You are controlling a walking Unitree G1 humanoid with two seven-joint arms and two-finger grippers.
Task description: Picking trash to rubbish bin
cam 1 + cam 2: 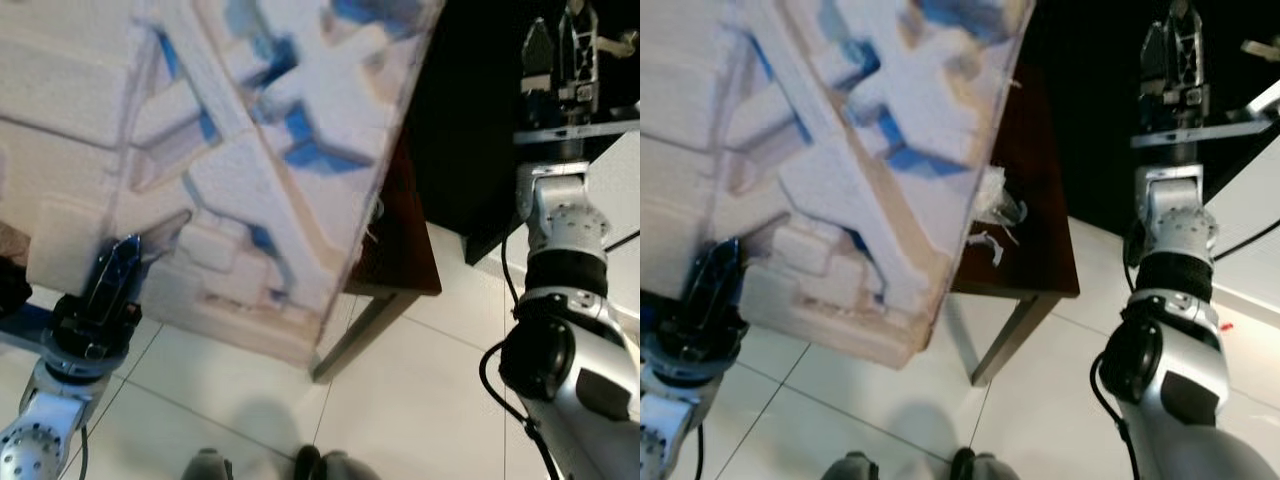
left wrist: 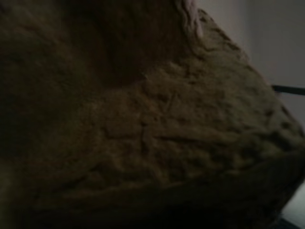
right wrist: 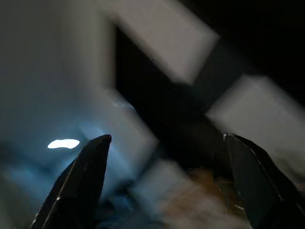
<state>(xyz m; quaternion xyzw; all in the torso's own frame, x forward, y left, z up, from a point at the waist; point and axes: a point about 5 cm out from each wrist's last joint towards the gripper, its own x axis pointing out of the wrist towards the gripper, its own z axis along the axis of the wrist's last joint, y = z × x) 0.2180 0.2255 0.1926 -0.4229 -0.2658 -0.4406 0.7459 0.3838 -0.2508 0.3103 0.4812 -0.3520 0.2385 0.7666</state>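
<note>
A big white styrofoam packing block [image 1: 250, 150] with moulded ridges and bluish hollows is held up close in front of me, covering the left and middle of the eye views. My left gripper [image 1: 115, 270] grips its lower left corner from below. In the left wrist view the rough styrofoam surface [image 2: 157, 143] lies dark and very close. My right gripper [image 1: 560, 45] is raised at the upper right, apart from the block. In the right wrist view its fingers [image 3: 90, 167] stand wide open with nothing between them.
A dark wooden table [image 1: 1040, 250] stands behind the block, with small scraps of clear plastic [image 1: 995, 208] on its top. White floor tiles [image 1: 420, 400] lie below. A white wall [image 1: 620, 190] is at the right. My feet [image 1: 305, 465] show at the bottom edge.
</note>
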